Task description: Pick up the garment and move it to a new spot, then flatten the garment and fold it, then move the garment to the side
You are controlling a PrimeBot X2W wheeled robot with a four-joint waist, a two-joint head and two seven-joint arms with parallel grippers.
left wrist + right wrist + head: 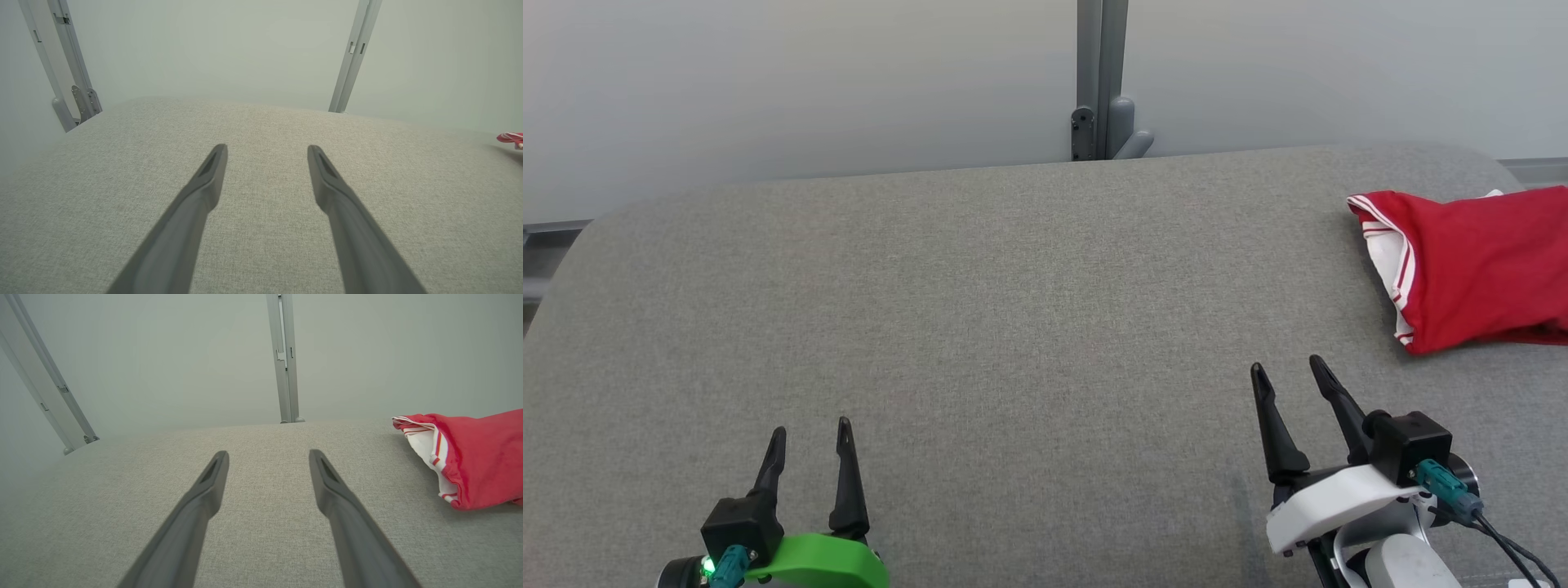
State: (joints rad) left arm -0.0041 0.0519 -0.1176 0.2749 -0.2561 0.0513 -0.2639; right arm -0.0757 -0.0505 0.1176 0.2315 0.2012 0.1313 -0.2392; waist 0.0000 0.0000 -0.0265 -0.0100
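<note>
The garment (1478,265) is red with white striped trim and lies folded at the far right of the grey padded table (1013,327), cut off by the picture's right edge. In the right wrist view the garment (474,457) lies ahead and to the right of my fingers. A sliver of the garment (510,138) peeks in at the right edge of the left wrist view. My right gripper (1289,369) hovers open, below and left of the garment, apart from it. My left gripper (812,430) stands open at the lower left, nothing between its fingers.
A pale wall runs behind the table, with a grey metal post (1101,82) and bracket at the table's far edge. More grey posts (65,65) lean at the left in the wrist views. The table's corners are rounded.
</note>
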